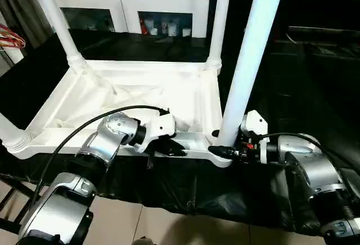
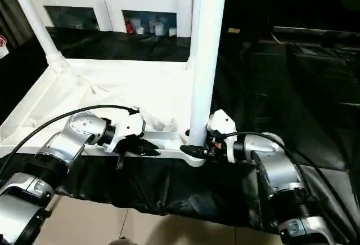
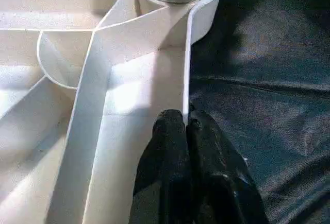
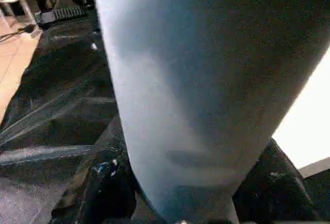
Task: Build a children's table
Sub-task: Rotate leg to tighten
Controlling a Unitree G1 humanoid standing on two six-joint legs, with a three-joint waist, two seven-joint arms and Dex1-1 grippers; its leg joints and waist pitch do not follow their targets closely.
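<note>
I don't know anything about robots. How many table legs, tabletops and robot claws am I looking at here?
Table legs: 4
Tabletop: 1
Claws: 2
Total: 7

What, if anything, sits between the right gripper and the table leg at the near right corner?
Nothing visible does. The right gripper has a finger on each side of the table leg, low down where it enters the corner socket of the upturned tabletop. The left gripper is pinched shut on the near rim.
</note>
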